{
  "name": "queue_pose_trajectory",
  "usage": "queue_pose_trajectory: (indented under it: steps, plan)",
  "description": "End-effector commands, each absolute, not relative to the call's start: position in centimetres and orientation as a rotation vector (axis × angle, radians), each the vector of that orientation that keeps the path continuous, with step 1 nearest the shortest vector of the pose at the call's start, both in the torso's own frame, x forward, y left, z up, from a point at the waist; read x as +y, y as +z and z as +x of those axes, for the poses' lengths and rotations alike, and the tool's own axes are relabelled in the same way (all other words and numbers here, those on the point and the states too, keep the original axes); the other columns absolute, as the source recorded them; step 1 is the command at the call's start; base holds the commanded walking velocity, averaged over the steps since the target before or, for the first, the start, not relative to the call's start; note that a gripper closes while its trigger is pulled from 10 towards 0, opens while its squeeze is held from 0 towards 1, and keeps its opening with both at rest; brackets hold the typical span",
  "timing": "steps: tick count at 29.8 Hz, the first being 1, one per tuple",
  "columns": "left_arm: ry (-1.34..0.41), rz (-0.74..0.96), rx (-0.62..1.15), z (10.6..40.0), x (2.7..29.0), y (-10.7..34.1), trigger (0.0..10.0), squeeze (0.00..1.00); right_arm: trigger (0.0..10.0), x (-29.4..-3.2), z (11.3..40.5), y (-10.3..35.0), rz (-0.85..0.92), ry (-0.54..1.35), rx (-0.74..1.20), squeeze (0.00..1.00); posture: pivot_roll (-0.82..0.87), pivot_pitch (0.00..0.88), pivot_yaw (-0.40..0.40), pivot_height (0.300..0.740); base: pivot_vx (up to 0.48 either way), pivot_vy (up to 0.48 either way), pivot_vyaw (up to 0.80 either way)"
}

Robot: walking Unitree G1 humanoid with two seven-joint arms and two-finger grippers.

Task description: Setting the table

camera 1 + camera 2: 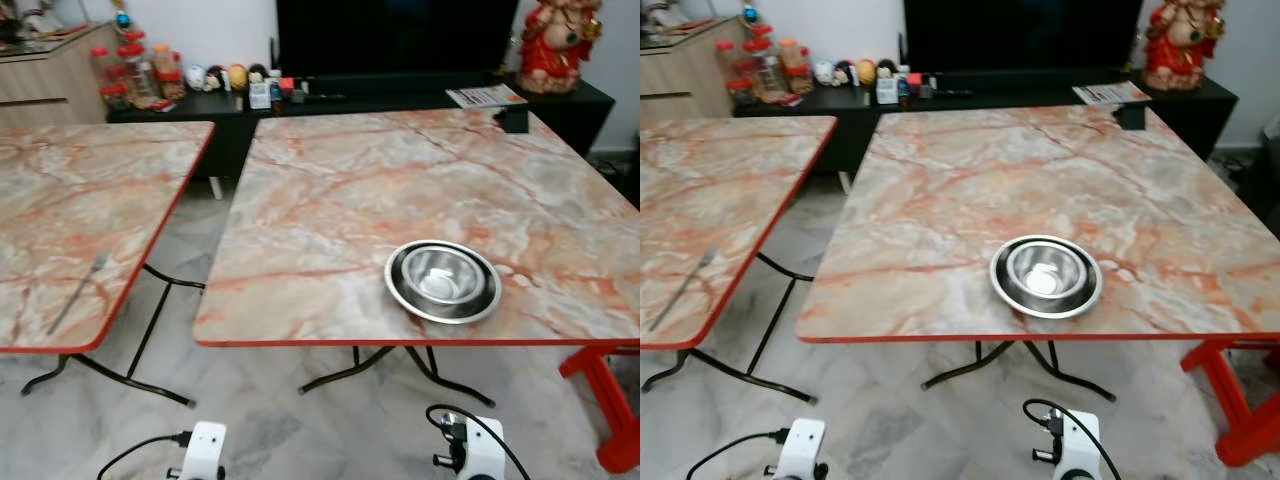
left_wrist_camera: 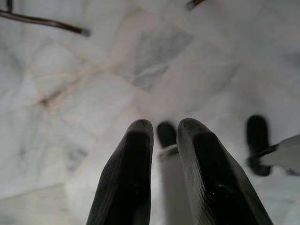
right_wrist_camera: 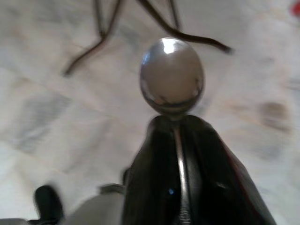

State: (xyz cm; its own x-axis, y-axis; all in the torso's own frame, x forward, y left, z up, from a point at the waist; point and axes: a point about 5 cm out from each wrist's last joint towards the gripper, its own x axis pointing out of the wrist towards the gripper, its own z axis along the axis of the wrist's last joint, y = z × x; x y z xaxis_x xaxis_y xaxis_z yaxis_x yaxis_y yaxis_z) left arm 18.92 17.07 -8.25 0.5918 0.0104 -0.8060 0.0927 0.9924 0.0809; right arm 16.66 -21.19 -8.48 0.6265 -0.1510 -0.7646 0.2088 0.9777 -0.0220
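Carrying a shiny steel spoon [image 3: 172,79], the right gripper [image 3: 180,129] is hanging low over the pale marble-pattern floor [image 2: 70,93]. Its two black fingers are clamped on the handle, with the bowl of the spoon sticking out past the tips; holding it by the handle is probably leaving the bowl end free to be laid down first. The left gripper [image 2: 164,136] is also hanging low over the floor, its fingers close together with a narrow gap and nothing between them, so that arm looks free for the next pick.

On the square folding table with the pink marble-pattern top and red edging [image 1: 330,200], a round steel bowl sitting inside a wider steel plate [image 1: 443,281] is standing near the front edge, about midway along it. That spot suits a place setting, within reach of someone seated at that edge, and the spoon most likely belongs just beside the plate.

On a second matching table [image 1: 90,190] to the left, a steel fork [image 1: 78,291] is lying near that table's right edge, well apart from the plate, apparently waiting to be brought over.
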Motion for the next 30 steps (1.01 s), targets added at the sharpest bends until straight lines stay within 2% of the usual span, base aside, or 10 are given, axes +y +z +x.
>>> queue_pose_trajectory:
  steps: [1, 18, 25, 30]
  plan:
    - [-0.023, 0.14, 0.963, 18.4, 18.1, -8.4, 10.0, 0.0, 10.0, -20.6, 17.4, -8.3, 0.084, -0.192, 0.852, 0.0, -0.09, 0.0, 0.015, 0.74, 0.0, -0.375, 0.0]
    - [-0.012, 0.119, 0.959, 18.4, 18.0, -8.4, 10.0, 0.0, 10.0, -20.7, 17.4, -8.2, 0.08, -0.195, 0.852, 0.0, -0.1, 0.0, 0.014, 0.74, 0.0, -0.362, 0.0]
    - [-0.01, 0.118, 0.961, 18.3, 18.1, -8.5, 10.0, 0.0, 10.0, -20.5, 16.5, -8.6, 0.075, -0.197, 0.856, 0.0, -0.1, 0.0, 0.015, 0.74, 0.0, 0.0, 0.0]
    - [-0.009, 0.117, 0.959, 18.3, 18.1, -8.5, 10.0, 0.0, 10.0, -20.4, 16.7, -8.2, -0.009, -0.148, 0.786, 0.0, -0.1, 0.0, 0.009, 0.74, 0.0, 0.0, 0.0]
